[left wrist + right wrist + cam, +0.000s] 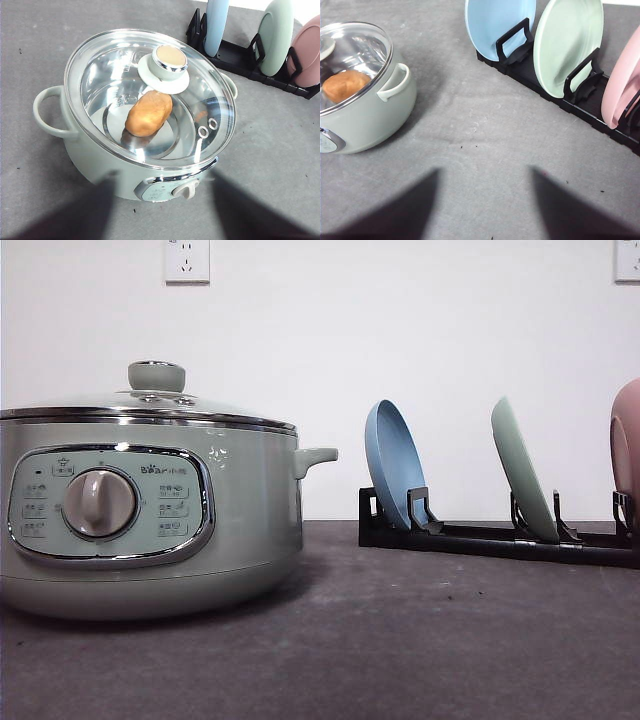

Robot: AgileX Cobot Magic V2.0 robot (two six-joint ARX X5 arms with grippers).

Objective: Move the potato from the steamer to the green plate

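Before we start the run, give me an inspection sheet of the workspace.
Surface: dark grey table, a few small dark specks.
Steamer: on the table, glass lid on.
Potato: inside the steamer, under the lid.
Green plate: on edge in the black rack, between the blue plate and pink plate.
Clutter: nothing seen.
Grippers: left fingers apart above the steamer; right fingers apart over bare table; both empty.
Cables: nothing seen.
Surroundings: white wall, socket.
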